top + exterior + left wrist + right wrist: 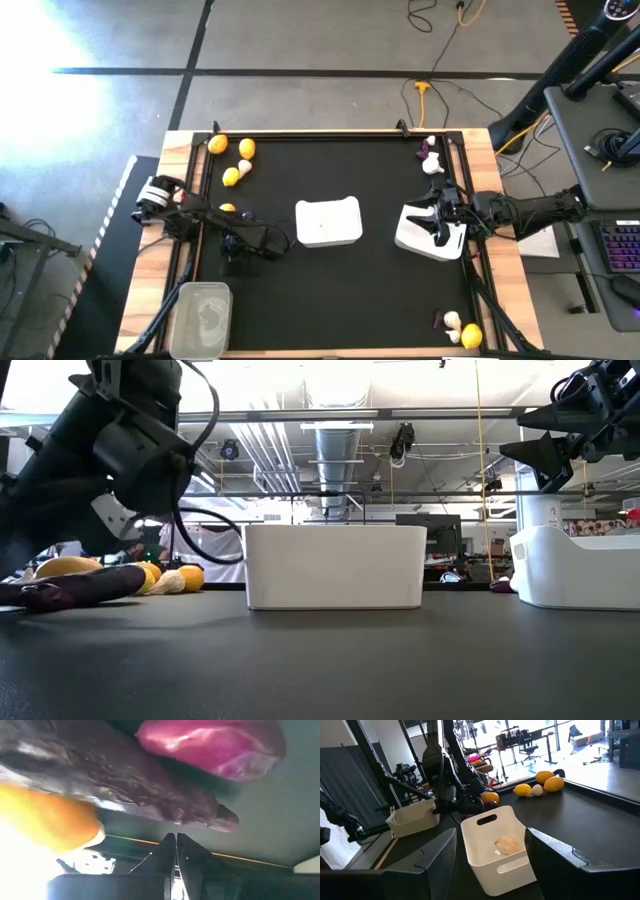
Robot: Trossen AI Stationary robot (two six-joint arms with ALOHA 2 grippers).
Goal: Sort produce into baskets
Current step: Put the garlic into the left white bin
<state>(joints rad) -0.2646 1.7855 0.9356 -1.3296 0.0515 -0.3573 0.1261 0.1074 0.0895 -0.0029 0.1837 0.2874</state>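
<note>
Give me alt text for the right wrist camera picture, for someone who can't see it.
Between the right gripper's open jaws sits a white tray holding one pale garlic-like bulb. Beyond it on the black table are yellow-orange fruits with another bulb, the left arm and a clear tub.

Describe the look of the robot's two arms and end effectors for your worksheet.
Both arms are dark, almost black, built of jointed segments with black cables looped alongside. The left end effector sits on an arm with white bands. The right end effector has two broad, flat, matte black fingers.
</note>
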